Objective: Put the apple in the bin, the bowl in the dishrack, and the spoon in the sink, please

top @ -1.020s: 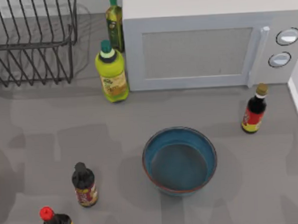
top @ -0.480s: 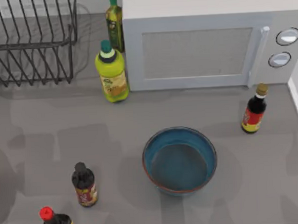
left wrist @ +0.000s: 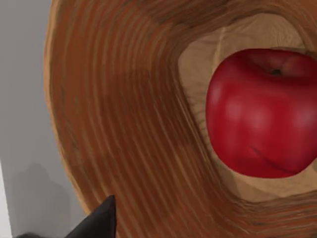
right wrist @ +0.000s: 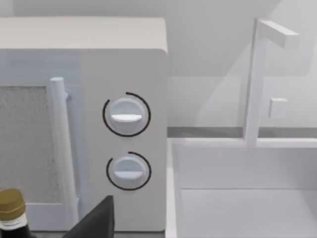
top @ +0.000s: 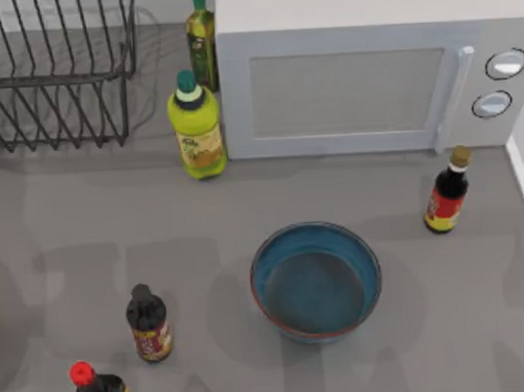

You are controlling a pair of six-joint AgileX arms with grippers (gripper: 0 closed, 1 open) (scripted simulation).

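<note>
Grey bench seen from above: the bowl sits in front of the microwave, well apart from the dishrack beyond the microwave's left end, so I judge that step undone. My left wrist view shows the apple already lying in a wooden bin. Finger state: I cannot tell.

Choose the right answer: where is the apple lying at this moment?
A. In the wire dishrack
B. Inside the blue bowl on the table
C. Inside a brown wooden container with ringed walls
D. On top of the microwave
C: in the left wrist view the apple rests at the bottom of a brown wooden container, while in the top view the bowl and the dishrack hold nothing.
</note>
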